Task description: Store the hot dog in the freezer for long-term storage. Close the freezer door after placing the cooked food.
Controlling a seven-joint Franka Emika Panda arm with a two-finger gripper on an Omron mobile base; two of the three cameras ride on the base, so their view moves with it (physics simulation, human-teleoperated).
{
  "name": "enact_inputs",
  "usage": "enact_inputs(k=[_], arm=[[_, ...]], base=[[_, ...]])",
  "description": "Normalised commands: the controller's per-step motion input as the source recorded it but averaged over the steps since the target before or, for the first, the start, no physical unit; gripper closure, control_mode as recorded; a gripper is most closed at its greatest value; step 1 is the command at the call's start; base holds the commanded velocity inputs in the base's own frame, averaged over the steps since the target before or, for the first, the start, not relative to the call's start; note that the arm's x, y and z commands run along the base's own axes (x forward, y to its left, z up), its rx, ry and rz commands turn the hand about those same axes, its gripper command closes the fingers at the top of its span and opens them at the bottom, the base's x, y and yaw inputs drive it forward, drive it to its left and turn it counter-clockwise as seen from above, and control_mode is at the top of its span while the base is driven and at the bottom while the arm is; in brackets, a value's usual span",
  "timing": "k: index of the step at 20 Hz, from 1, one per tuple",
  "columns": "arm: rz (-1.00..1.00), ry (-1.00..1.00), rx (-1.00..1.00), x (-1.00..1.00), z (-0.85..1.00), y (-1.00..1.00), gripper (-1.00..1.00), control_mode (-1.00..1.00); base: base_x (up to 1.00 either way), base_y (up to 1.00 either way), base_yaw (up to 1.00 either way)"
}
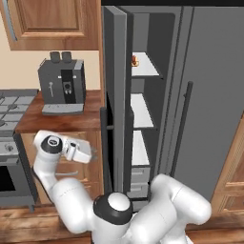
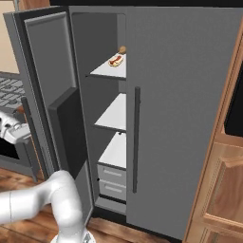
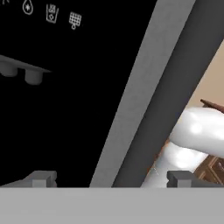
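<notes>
The hot dog point(image 2: 116, 60) lies on the top white shelf of the freezer point(image 2: 95, 47), also seen as the hot dog point(image 1: 135, 60) in the left base view. The freezer door point(image 1: 116, 95) stands wide open, nearly edge-on there. My gripper point(image 1: 91, 154) is at the door's outer face, low down. In the hand view the gripper point(image 3: 111, 179) is open, fingertips point(image 3: 41, 178) wide apart. The black dispenser panel point(image 3: 52, 87) and the dark bar handle point(image 3: 175, 96) are close in front of it. Whether the fingers touch the door I cannot tell.
A small round brown lump point(image 2: 122, 49) sits behind the hot dog. The plain grey fridge door point(image 2: 180, 104) is shut. A coffee machine point(image 1: 62, 81) stands on the wooden counter point(image 1: 57, 116) beside the stove point(image 1: 12, 109). Wooden cabinets point(image 2: 223, 190) stand at the right.
</notes>
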Motion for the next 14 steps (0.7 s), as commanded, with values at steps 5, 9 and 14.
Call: enact_inputs(k=[5, 9, 14], arm=[[0.00, 0.04, 0.00, -0.28, 0.00, -0.28, -1.00, -1.00], [0.00, 0.04, 0.00, -0.24, 0.00, -0.26, -1.00, -1.00], [0.00, 0.02, 0.00, -0.22, 0.03, -0.42, -1.00, -1.00]], base=[[0.00, 0.00, 0.00], [0.00, 0.00, 0.00], [0.00, 0.00, 0.00]])
